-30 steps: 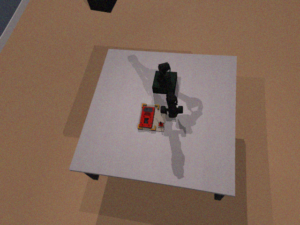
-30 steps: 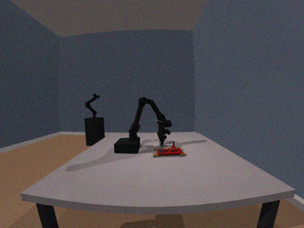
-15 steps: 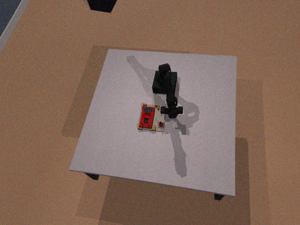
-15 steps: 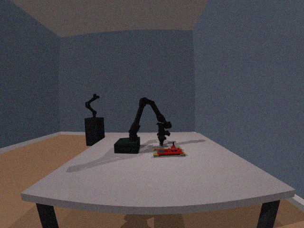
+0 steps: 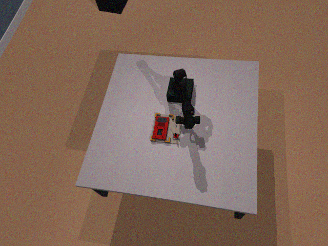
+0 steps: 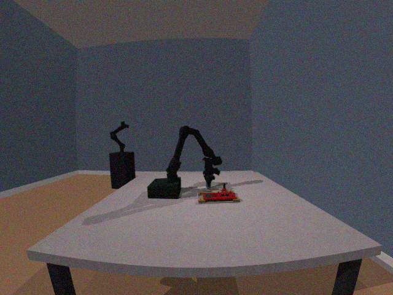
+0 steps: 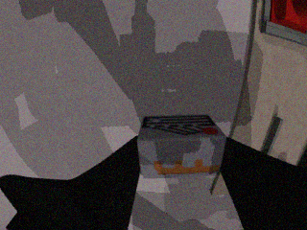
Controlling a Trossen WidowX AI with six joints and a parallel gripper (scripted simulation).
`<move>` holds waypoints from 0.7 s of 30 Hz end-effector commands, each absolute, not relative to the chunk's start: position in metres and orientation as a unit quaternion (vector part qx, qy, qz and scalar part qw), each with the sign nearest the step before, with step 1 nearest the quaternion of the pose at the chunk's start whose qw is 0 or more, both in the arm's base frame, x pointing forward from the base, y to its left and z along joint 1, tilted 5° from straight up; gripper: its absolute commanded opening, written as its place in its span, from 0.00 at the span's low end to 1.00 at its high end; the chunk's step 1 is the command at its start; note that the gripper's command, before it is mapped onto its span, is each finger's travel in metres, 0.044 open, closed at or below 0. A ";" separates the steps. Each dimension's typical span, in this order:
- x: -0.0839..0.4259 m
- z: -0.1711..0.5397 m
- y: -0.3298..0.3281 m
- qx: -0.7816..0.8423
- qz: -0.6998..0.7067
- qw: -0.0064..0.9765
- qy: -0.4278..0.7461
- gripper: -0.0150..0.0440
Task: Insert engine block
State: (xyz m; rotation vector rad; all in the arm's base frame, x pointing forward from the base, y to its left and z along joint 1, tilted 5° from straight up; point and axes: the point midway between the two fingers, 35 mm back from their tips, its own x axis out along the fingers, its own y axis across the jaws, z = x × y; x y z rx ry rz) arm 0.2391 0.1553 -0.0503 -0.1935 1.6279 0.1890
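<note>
The engine block [image 7: 179, 150] is a small grey block with a dark ribbed top, a red spot and an orange pattern on one side. My gripper [image 7: 177, 140] [image 6: 208, 187] is shut on it, one black fingertip at each side, just beside the board and low over the table. Whether the block touches the table cannot be told. In the top view the hand hides it. The red car body [image 5: 164, 129] [image 6: 218, 198] lies on the board, with a dark opening [image 5: 160, 131] near its front-camera end. The rib and the block's slot side cannot be made out.
The pale board [image 5: 173, 127] [image 7: 275, 86] has yellow corner brackets around the car body. A small red piece with a black upright knob [image 5: 175, 136] [image 6: 223, 188] stands on the board near my hand. The arm's dark base [image 5: 173, 91] [image 6: 163, 189] is behind the board.
</note>
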 end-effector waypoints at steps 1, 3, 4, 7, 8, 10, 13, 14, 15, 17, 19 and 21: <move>0.244 -0.036 0.159 -0.084 0.084 0.682 0.722 0.25; 0.245 -0.031 0.159 -0.084 0.084 0.682 0.722 0.25; 0.245 -0.028 0.160 -0.084 0.084 0.682 0.722 0.25; 0.246 -0.019 0.161 -0.084 0.084 0.682 0.722 0.25; 0.247 -0.016 0.161 -0.084 0.084 0.682 0.722 0.25; 0.247 -0.010 0.162 -0.084 0.084 0.682 0.722 0.25; 0.248 0.000 0.162 -0.084 0.084 0.682 0.722 0.25; 0.248 0.003 0.162 -0.084 0.084 0.682 0.722 0.25; 0.248 0.006 0.163 -0.084 0.084 0.682 0.722 0.25; 0.248 0.012 0.163 -0.084 0.084 0.682 0.722 0.25; 0.248 0.018 0.163 -0.084 0.084 0.682 0.722 0.25; 0.248 0.024 0.163 -0.084 0.084 0.682 0.722 0.25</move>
